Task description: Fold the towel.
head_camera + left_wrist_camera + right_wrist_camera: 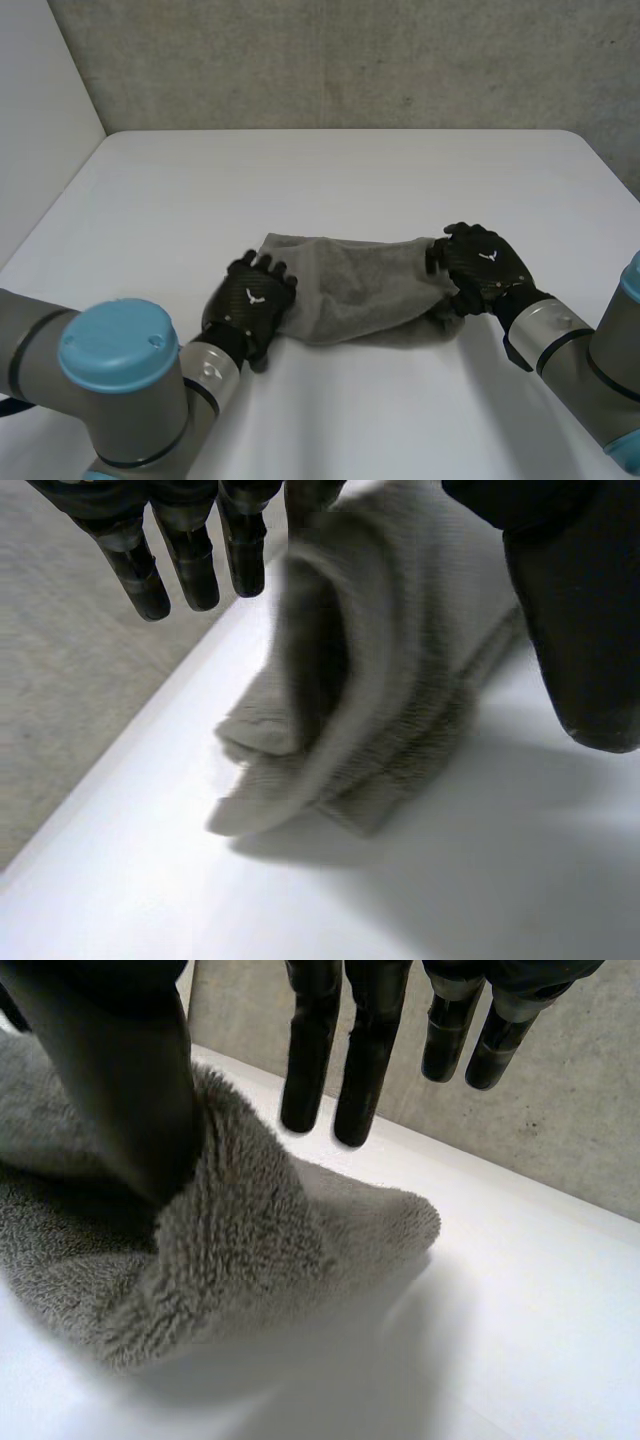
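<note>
A grey towel (350,290) lay bunched mid-way along the table (330,170), nearer its front edge. The left hand (250,302) was open at its left end, the right hand (485,266) pinched its right. Folding seemed barely begun; next, likely stretching it flat.

Counter (340,170): white, matte, with rounded far corners. 1 grey towel (350,290) rests directly on it in the near half, bunched into a long, crumpled strip running side to side.
</note>
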